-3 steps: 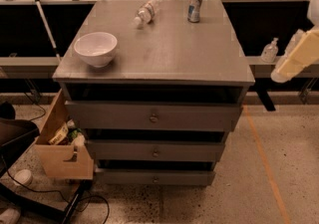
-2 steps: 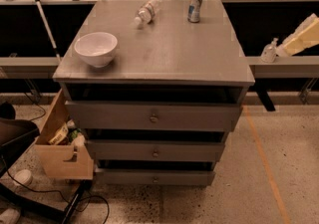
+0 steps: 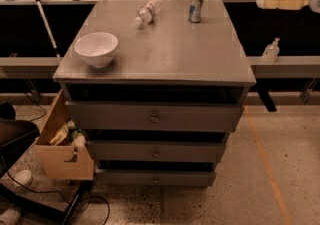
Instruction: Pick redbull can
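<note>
1. Gripper (image 3: 267, 1) has moved up since the earlier frame: it was lower down at the right edge, and now it sits in the upper right corner at about can height. Can, bottle and bowl are unchanged.
2. Redbull can (image 3: 196, 3) stands upright on the cabinet top (image 3: 170, 59), near the back edge, right of centre in the upper part of the frame. Silver and blue panels, silver top.
3. Gripper is right of the can and well apart from it, beyond the right edge of the cabinet top. It is a cream-coloured piece lying roughly level, tip pointing left toward the can. It touches nothing; cannot tell whether it is released or clenched.
4. Clear water bottle (image 3: 148, 11) lies on its side left of the can, near it but not touching, cap end toward the lower left.
5. White bowl (image 3: 96, 48) sits upright at the front left of the top, well apart from both.
6. Below the top, three grey drawers are stacked; the upper drawer (image 3: 155, 117) has a small round knob.
7. Small pump bottle (image 3: 270, 51) stands on the ledge right of the cabinet, below the gripper.
8. Open brown box (image 3: 62, 156) leans against the cabinet at lower left, with items inside.
9. Orange line (image 3: 265, 161) runs across the speckled floor at lower right.
</note>
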Controlling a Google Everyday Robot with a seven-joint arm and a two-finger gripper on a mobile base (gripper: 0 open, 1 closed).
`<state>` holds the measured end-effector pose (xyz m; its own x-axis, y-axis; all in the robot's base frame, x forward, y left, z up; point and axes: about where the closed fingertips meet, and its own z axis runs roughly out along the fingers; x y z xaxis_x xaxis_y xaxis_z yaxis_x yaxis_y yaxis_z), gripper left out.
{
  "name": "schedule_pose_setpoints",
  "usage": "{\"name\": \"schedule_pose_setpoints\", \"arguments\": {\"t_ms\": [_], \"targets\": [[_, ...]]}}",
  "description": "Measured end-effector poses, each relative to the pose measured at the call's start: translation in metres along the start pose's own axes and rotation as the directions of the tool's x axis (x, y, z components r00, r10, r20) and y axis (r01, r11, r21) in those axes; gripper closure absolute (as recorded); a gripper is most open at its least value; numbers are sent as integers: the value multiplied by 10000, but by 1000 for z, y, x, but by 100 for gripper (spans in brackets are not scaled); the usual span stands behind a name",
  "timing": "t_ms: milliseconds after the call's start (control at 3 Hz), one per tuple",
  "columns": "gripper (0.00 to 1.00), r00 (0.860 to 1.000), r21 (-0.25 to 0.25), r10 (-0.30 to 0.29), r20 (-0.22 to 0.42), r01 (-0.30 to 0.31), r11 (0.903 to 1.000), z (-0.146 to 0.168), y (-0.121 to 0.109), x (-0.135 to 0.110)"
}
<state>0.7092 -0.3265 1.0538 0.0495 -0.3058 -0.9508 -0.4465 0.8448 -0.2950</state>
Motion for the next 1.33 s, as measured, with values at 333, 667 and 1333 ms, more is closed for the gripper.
{"name": "schedule_pose_setpoints", "arguments": {"t_ms": [333, 667, 1333], "targets": [[0, 9989, 460, 297, 373, -314, 9984, 7, -14, 2], [0, 9989, 460, 299, 372, -316, 9984, 7, -14, 2], [0, 9919, 1018, 1269, -78, -1255, 9869, 96, -23, 15]]}}
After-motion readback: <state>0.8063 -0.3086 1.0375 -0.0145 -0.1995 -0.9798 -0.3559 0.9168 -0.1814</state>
